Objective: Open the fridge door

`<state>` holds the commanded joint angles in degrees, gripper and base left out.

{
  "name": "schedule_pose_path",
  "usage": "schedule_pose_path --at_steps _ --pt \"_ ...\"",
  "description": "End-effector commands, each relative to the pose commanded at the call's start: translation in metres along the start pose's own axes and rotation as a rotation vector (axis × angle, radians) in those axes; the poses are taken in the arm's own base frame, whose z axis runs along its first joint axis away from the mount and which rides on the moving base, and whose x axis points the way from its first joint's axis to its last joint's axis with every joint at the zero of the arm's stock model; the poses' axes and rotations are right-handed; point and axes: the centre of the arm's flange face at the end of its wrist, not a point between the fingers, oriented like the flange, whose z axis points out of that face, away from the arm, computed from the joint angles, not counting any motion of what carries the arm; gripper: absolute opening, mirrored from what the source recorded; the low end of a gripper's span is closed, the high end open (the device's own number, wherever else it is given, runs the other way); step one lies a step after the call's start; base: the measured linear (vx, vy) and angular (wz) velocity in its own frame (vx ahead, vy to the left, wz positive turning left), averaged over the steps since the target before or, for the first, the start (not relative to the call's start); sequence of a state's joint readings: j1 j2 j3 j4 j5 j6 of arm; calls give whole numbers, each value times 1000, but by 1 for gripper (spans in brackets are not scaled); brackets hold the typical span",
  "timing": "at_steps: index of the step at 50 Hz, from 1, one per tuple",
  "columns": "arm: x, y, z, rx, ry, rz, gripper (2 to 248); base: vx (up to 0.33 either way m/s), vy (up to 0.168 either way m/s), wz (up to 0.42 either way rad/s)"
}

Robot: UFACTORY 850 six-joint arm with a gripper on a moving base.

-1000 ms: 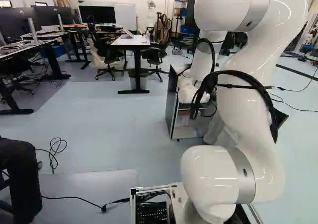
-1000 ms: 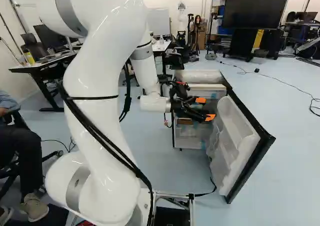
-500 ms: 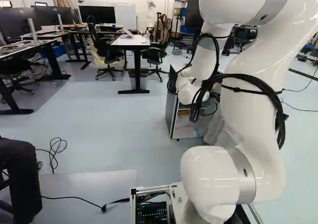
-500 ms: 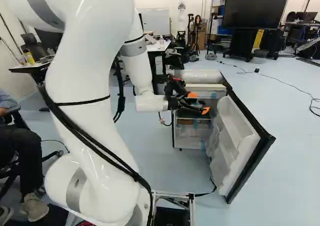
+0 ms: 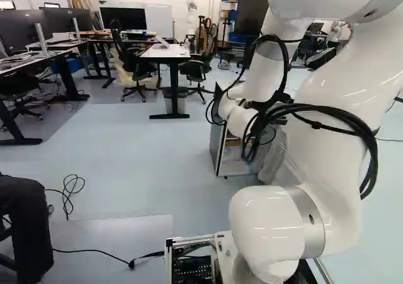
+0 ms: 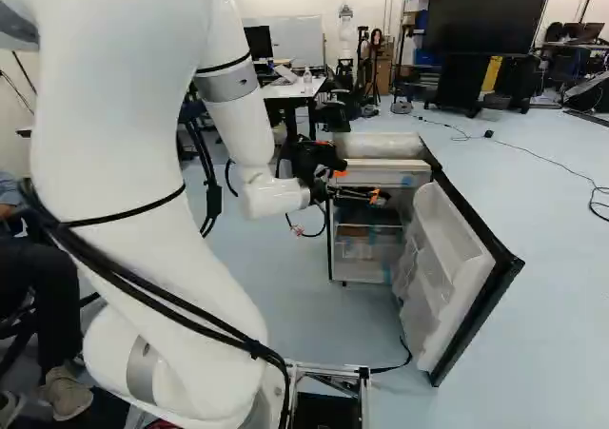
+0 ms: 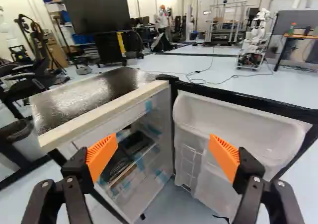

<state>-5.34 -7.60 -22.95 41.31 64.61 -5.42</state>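
Pincer (image 6: 360, 185) was spread wide, nothing gripped | fridge (image 7: 89, 91) was seen ahead of pincer | door (image 7: 238, 122) was swung wide open

Ahead of the arm (image 6: 171, 258), the fridge (image 7: 89, 97) stood on the floor (image 5: 145, 164), its door (image 6: 452, 258) swung out to the right of the cabinet in the right base view and reaching nearer the base. Beyond the fridge, at the middle of the left base view, a desk (image 5: 157, 53) was found with a laptop (image 5: 162, 43) on it, a bin (image 5: 181, 94) below and office chairs (image 5: 196, 70) to either side. A large screen (image 6: 488, 15) stood behind the fridge and to its right in the right base view, a cable (image 6: 533, 151) lying on the floor before it.
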Motion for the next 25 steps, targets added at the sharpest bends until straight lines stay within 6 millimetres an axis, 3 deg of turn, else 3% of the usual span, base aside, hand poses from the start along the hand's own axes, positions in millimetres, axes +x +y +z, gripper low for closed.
schedule_pose_path --at_steps 25 --pt "-1 -4 -50 298 -50 -87 247 0 0 0"
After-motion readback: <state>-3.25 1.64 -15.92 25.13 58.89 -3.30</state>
